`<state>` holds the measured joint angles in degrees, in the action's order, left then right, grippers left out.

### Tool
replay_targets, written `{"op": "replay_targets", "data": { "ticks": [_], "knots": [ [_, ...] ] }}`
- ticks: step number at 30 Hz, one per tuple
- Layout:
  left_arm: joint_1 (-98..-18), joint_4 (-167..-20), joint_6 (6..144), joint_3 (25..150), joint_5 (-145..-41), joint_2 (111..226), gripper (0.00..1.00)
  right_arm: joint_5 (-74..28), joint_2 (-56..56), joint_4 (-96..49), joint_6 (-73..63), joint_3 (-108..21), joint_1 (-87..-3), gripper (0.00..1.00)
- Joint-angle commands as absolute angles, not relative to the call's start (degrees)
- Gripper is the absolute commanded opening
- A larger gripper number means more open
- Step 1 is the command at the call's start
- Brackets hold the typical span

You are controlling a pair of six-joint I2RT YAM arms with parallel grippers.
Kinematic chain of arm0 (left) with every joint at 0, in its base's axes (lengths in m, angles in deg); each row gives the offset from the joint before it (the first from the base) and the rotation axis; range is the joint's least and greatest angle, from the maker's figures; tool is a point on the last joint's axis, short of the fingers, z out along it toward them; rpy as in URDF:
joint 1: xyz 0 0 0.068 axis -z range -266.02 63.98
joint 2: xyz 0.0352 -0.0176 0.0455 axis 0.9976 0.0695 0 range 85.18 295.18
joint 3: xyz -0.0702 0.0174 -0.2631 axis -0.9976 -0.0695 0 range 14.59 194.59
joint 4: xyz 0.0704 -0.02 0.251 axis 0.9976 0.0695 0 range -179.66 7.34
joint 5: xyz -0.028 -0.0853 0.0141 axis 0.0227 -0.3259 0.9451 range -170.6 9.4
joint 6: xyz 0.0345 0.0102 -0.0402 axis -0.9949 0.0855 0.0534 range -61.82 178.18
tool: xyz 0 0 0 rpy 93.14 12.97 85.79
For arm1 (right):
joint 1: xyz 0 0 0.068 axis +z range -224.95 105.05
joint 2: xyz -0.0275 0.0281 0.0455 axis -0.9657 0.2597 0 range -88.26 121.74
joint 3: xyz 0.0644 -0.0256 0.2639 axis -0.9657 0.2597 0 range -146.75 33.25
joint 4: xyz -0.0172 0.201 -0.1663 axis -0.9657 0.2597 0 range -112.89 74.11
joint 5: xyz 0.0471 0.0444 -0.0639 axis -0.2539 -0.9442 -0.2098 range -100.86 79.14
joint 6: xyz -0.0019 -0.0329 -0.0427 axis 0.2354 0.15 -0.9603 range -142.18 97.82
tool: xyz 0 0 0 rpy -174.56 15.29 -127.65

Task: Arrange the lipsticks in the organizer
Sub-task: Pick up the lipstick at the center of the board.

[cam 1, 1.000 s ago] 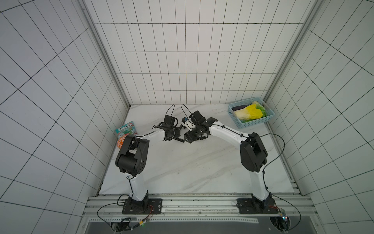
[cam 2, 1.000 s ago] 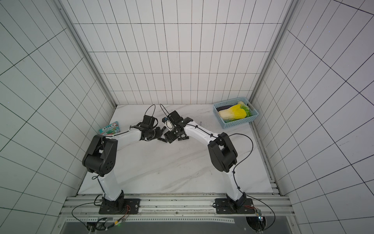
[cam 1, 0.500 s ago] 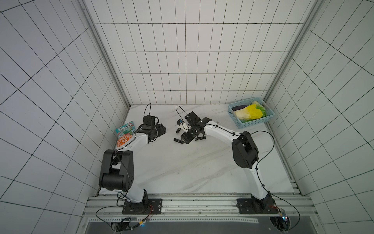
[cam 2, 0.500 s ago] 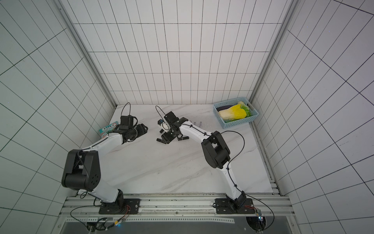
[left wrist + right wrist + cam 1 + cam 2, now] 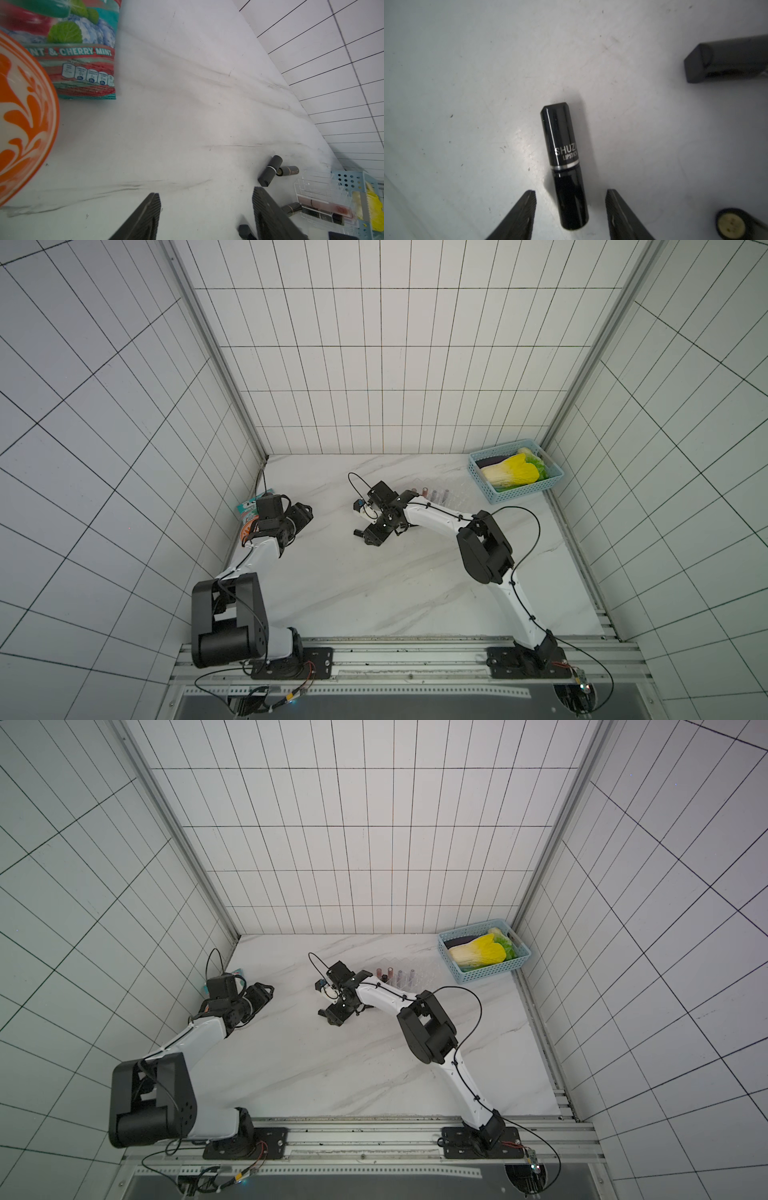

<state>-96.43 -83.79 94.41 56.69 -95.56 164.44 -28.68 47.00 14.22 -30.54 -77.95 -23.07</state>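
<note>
- Black lipstick [image 5: 563, 166] lies flat on the marble table [image 5: 467, 83], between the spread jaws of the right gripper [image 5: 570, 193], untouched.
- Left gripper [image 5: 206, 192] gapes empty at the left, near an orange bowl [image 5: 27, 114].
- Clear organizer [image 5: 424, 969] sits far right, just beside the blue basket [image 5: 482, 977], holding several upright tubes [image 5: 390, 972].

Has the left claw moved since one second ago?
Yes. The left claw has drawn away from the light-blue perforated plastic basket, toward the teal mint packet at the wall.
</note>
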Motion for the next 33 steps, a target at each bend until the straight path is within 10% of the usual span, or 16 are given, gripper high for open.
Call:
{"op": "replay_targets", "data": {
  "ticks": [1, 6, 15, 33],
  "knots": [
    [-96.65, -88.23, 95.97, 55.44, -97.44, 160.41, 0.68, -26.65, 50.10, 16.46, -30.61, -80.88, -21.30, 0.56],
    [-96.65, -87.81, 95.71, 55.08, -98.99, 159.52, 0.68, -26.42, 52.38, 18.05, -30.44, -83.93, -21.03, 0.52],
    [-96.57, -86.05, 95.93, 52.99, -104.30, 151.31, 0.66, -26.77, 46.37, 17.30, -27.91, -77.00, -20.09, 0.16],
    [-67.87, -92.32, 92.18, 54.28, -122.23, 144.42, 0.77, -39.76, -4.67, -3.99, -12.91, -35.09, -23.84, 0.13]
  ]
}}
